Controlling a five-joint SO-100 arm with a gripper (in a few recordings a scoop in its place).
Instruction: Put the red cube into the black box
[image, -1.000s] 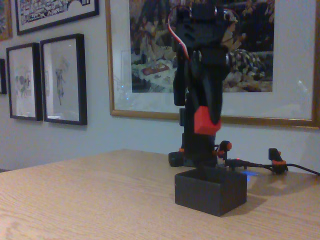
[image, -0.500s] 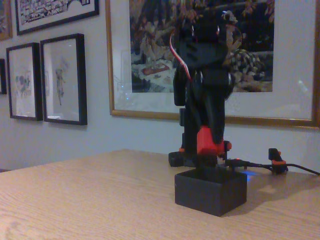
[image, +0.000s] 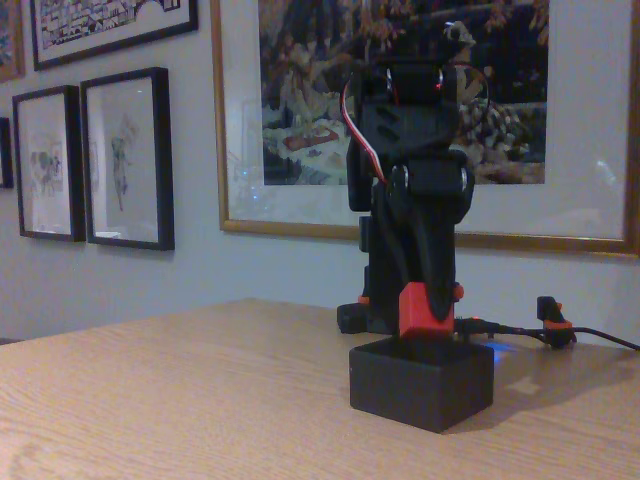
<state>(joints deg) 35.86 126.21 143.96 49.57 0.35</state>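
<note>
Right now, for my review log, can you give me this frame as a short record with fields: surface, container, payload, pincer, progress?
surface: light wooden table
container: low matte black open-topped box, standing on the table
payload: small bright-red cube, held just above the box's rim, over its opening
pincer: black two-finger pincer, pointing down, shut on the cube
progress: cube not yet released into the box
background: framed pictures on the wall

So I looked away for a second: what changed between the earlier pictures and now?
The gripper came down, carrying the red cube from well above the black box to just over its opening, still clamped. The box and the table stayed put.
</note>
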